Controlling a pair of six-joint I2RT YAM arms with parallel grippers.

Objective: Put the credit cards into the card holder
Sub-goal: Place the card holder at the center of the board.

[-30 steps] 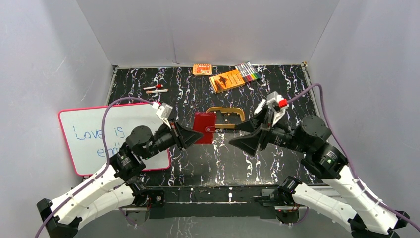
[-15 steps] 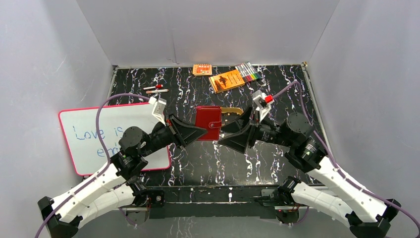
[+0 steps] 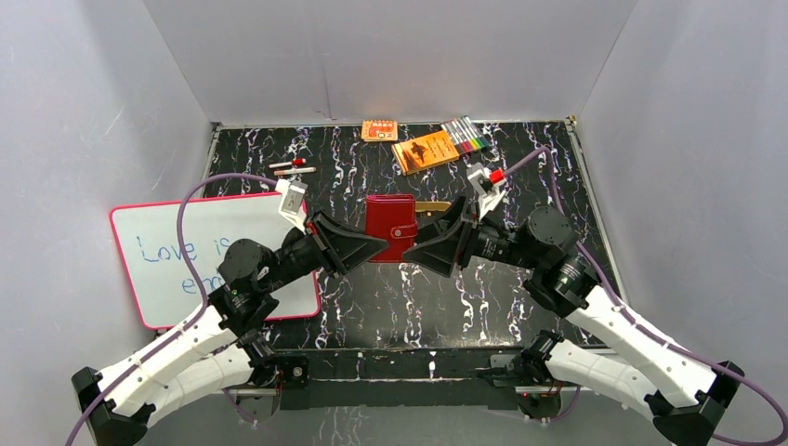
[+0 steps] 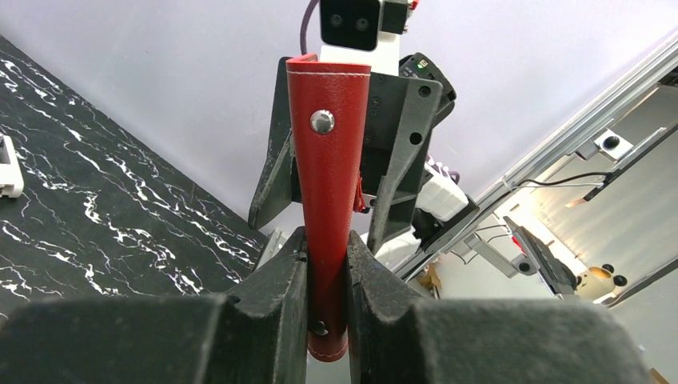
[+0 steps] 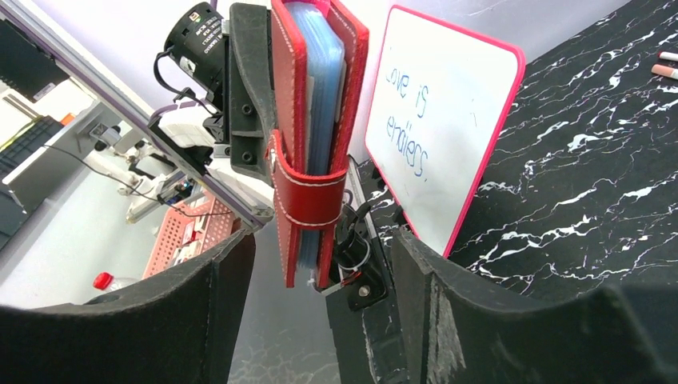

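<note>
A robotics lab: grey booth walls (image 3: 372, 56) round a marbled black table (image 3: 390, 297)

In the top view the tan tray (image 3: 434, 206) lies mostly hidden behind the card holder (image 3: 390, 223) and the right gripper (image 3: 412, 253), only a sliver showing at the holder's 2 o'clock, while the left arm (image 3: 269, 268) covers the end of the whiteboard (image 3: 139, 288) lettering.
</note>
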